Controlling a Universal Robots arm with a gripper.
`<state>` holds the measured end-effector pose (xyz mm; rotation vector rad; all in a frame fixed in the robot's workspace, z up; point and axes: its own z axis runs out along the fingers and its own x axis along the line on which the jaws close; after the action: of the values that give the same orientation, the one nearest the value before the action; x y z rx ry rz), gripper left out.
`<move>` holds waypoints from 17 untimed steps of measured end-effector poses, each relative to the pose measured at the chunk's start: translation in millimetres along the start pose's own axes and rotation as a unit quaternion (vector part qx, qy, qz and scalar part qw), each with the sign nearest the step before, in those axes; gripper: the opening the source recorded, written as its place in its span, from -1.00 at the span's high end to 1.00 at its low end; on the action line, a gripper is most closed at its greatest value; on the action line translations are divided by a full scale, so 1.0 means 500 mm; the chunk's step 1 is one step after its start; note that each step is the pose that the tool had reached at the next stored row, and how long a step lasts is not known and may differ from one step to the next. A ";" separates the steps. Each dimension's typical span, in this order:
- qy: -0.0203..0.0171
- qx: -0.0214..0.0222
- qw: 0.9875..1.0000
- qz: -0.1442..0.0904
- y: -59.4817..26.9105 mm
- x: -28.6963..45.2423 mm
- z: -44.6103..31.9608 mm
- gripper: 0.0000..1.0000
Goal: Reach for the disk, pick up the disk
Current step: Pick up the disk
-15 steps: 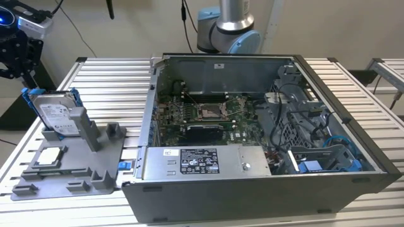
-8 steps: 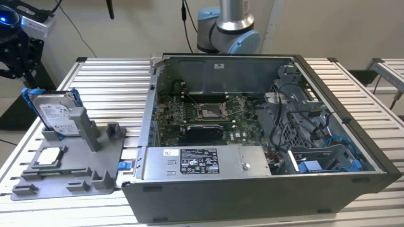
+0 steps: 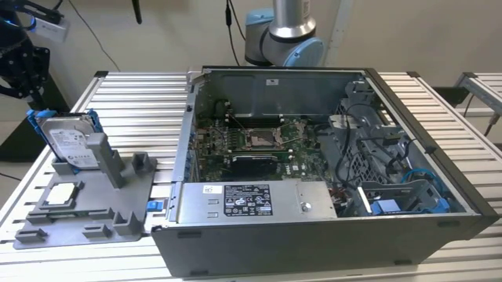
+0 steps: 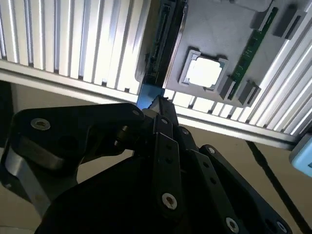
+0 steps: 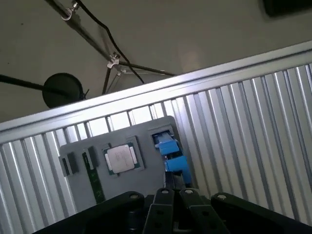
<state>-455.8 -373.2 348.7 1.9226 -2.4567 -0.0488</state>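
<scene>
The disk [image 3: 69,140] is a silver hard drive with a white label in a bright blue bracket. It stands tilted in a grey holder at the exterior view's left. Both wrist views look down on it edge-on, as a dark edge with a blue bracket end [image 4: 147,95] and as blue bracket pieces [image 5: 170,148]. My black gripper [image 3: 17,88] hangs at the upper left corner of the disk, touching its bracket. Its fingers [image 5: 165,195] are closed on the end of the bracket.
The grey fixture plate [image 3: 94,220] also carries a small square silver chip [image 3: 63,194] [image 4: 204,72] [image 5: 121,158] and a green memory stick [image 4: 248,53]. An open computer case [image 3: 314,176] with a silver box [image 3: 251,200] stands to the right on the slatted table [image 3: 133,100].
</scene>
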 end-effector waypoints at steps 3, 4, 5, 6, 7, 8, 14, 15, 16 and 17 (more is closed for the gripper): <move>0.001 0.000 1.000 -0.027 0.000 0.000 0.000 1.00; 0.001 0.000 0.999 -0.037 0.000 0.000 0.000 1.00; 0.002 0.000 0.999 -0.046 0.000 0.000 0.000 1.00; 0.002 0.000 0.999 -0.055 0.000 0.000 0.000 1.00; 0.002 0.000 0.998 -0.063 0.000 0.000 0.000 1.00; 0.003 0.000 0.998 -0.068 -0.001 0.000 0.000 1.00; 0.003 0.000 0.998 -0.069 0.000 0.000 0.000 -1.00; 0.003 0.000 0.998 -0.069 0.000 0.000 0.000 -1.00; 0.003 0.000 0.998 -0.070 0.000 0.000 0.000 -1.00; 0.003 0.000 0.998 -0.070 0.000 0.000 0.001 -1.00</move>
<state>-455.6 -373.1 348.4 2.0876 -2.3152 -0.0463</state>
